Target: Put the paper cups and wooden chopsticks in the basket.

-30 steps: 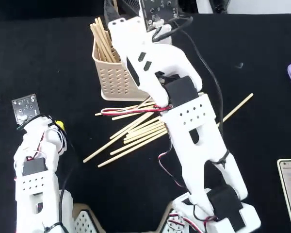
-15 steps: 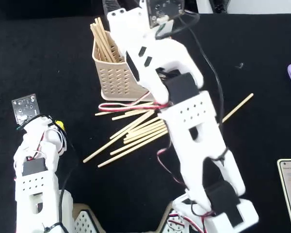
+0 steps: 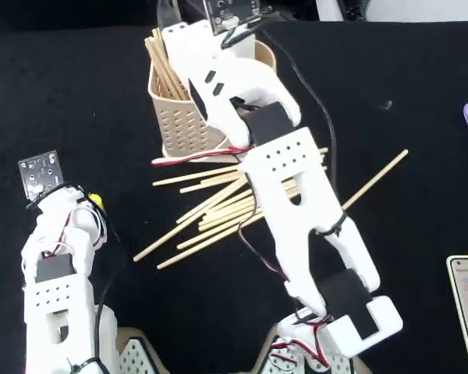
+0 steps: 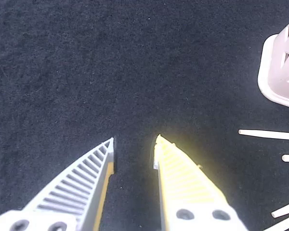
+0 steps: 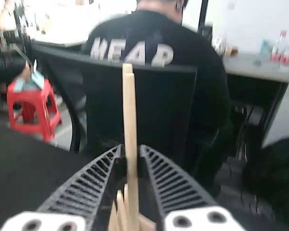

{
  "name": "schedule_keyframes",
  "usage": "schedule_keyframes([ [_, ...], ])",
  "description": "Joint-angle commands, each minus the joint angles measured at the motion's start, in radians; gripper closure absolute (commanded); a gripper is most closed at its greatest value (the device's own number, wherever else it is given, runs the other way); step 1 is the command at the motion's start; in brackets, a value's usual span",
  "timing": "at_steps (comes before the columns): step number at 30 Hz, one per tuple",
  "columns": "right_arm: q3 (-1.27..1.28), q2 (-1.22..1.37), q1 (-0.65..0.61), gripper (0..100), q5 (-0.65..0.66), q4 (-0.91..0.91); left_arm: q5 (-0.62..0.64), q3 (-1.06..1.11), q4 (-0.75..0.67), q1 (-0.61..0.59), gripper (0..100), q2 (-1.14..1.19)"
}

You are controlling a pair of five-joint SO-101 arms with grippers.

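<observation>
High view: the basket (image 3: pixel 183 125) stands on the black table (image 3: pixel 421 117) with a bundle of standing chopsticks (image 3: pixel 162 66) in it; a tan curved rim at its far side looks like a paper cup (image 3: pixel 267 53), though the arm hides most of it. The loose chopsticks (image 3: pixel 210 212) lie fanned on the cloth just beside the basket, on the side nearer the arm bases, so most of the work seems left. The right arm (image 3: pixel 296 202) stretches from its base across that pile, its wrist above the basket; the left arm (image 3: pixel 58 265) sits folded, well apart from the basket.

Left wrist view: the left gripper (image 4: pixel 134 142) points down at bare cloth, its fingers a narrow gap apart and holding nothing; the basket (image 4: pixel 279 72) is off to one side; I judge this arm parked.

Right wrist view: the right gripper (image 5: pixel 129 154) clamps two chopsticks that stand upright between the fingers, probably held so to drop end-first among the sticks in the basket.
</observation>
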Motion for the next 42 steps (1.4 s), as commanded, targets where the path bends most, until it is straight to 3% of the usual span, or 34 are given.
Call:
schedule_keyframes([
  [1,-0.059,-0.067,-0.006,76.5,-0.009,0.161,-0.006,-0.005,-0.017,-0.001,86,-0.015],
  [8,-0.203,-0.18,-0.002,82.7,-0.003,0.359,-0.006,-0.005,-0.017,-0.001,86,-0.015],
  [14,-0.171,-0.331,0.06,96.2,0.014,0.792,-0.008,-0.005,-0.017,-0.001,86,-0.015],
  [18,-0.012,-0.337,0.126,97.2,0.239,1.039,-0.008,-0.005,-0.017,-0.001,86,-0.015],
  [20,0.12,-0.338,0.204,96.9,0.339,1.059,-0.008,-0.005,-0.017,-0.001,86,-0.015],
  [25,0.512,-0.337,0.448,82.2,0.47,0.773,-0.008,-0.005,-0.018,-0.001,86,-0.015],
  [28,0.754,-0.337,0.496,75.6,0.555,0.52,-0.008,-0.005,-0.018,-0.001,86,-0.015],
  [34,1.106,-0.335,0.453,77.6,0.575,0.011,-0.008,-0.005,-0.018,-0.001,86,-0.015],
  [39,1.107,-0.266,0.345,77.6,0.562,-0.055,-0.008,-0.005,-0.018,-0.001,86,-0.015],
  [42,1.03,-0.159,0.334,77.6,0.489,-0.055,-0.008,-0.005,-0.017,-0.001,86,-0.015],
])
